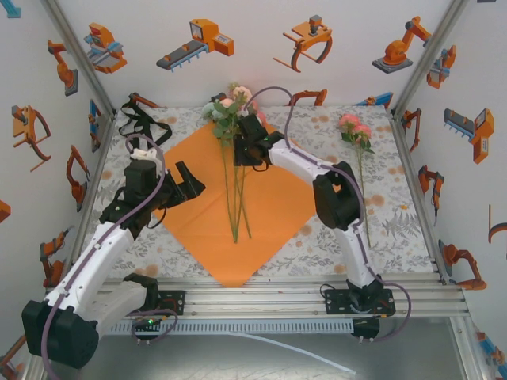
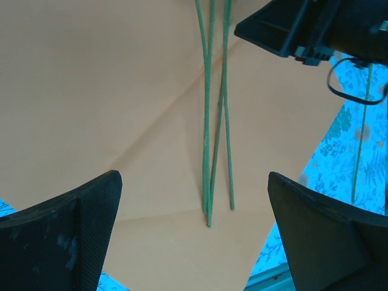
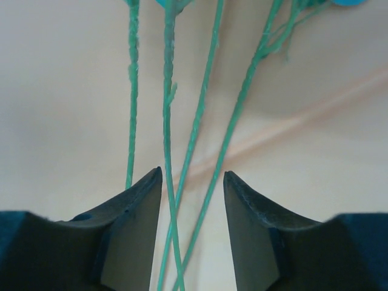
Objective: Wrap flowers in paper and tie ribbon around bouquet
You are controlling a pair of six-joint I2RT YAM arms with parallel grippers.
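Observation:
The orange paper [image 1: 198, 214] lies flat as a diamond on the table. On it lie the flowers [image 1: 230, 107], blooms at the far corner and long green stems [image 1: 235, 198] running toward me. My right gripper [image 1: 242, 152] hovers over the upper stems. In the right wrist view its jaws [image 3: 192, 174] stand apart with several stems [image 3: 167, 91] loose between them, none pinched. My left gripper [image 1: 184, 180] is wide open over the paper's left side. In the left wrist view the stem ends [image 2: 207, 151] appear between its fingers [image 2: 193, 176]. The black ribbon [image 1: 141, 125] lies at the back left.
A separate pink flower [image 1: 356, 131] with a long stem lies on the patterned tablecloth [image 1: 396, 206] to the right of the paper. The right arm's black body [image 2: 315, 24] hangs over the stems. Walls close in the table on the left, back and right.

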